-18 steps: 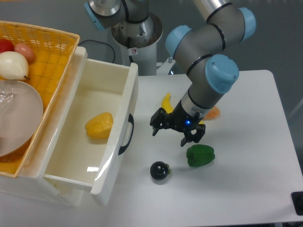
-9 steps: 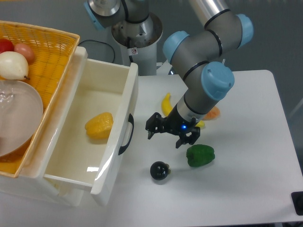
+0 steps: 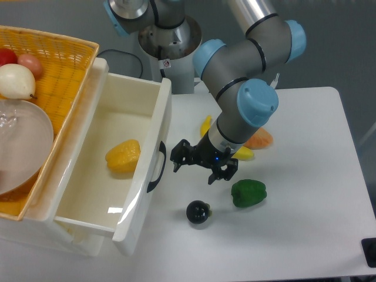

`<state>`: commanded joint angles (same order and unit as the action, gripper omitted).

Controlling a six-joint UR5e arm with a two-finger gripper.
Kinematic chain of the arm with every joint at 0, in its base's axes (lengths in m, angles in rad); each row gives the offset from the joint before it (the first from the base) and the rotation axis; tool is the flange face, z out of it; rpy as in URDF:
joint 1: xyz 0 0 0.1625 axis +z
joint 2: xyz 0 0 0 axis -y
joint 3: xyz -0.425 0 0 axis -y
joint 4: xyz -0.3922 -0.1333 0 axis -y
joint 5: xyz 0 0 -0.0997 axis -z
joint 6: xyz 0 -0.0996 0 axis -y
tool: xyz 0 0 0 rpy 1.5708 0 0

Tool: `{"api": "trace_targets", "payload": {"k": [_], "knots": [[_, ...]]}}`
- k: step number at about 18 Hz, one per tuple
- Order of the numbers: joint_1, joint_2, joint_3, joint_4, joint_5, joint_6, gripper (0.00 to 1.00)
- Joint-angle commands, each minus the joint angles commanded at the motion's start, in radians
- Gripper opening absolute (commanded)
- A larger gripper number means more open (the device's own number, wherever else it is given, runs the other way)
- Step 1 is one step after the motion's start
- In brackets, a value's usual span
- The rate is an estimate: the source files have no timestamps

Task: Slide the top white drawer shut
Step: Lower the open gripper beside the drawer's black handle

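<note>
1. Top white drawer [image 3: 126,120] pulled far out of the cabinet at the left, black curved handle [image 3: 157,167] facing the table.
2. Inside the drawer – one yellow bell pepper [image 3: 123,155] lying on the floor, near the middle.
3. Gripper [image 3: 202,164] well above the table, just beside the handle but apart from it; fingers spread, grasping nothing.
4. Near the gripper, on the white table [image 3: 305,223]: green bell pepper [image 3: 248,193] to its lower right, dark round fruit [image 3: 198,212] below it, banana [image 3: 207,126] partly hidden behind the arm, orange slice-shaped piece [image 3: 258,140] beyond that.
5. Between gripper and drawer front – only bare tabletop.
6. Orange woven basket [image 3: 59,53] sitting over the cabinet top at far left, holding a clear bowl [image 3: 20,147], a pale pear-like fruit [image 3: 16,81] and reddish fruit [image 3: 7,57].
</note>
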<state>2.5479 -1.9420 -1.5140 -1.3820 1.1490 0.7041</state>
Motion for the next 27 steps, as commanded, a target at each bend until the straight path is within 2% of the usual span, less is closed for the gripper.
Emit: {"api": "trace_targets", "payload": {"k": [6,27], "knots": [[-0.003,0.020,0.000,-0.028,-0.035,0.002,1.00],[-0.012,0.035,-0.015,-0.025,-0.049,0.000,1.00]]}}
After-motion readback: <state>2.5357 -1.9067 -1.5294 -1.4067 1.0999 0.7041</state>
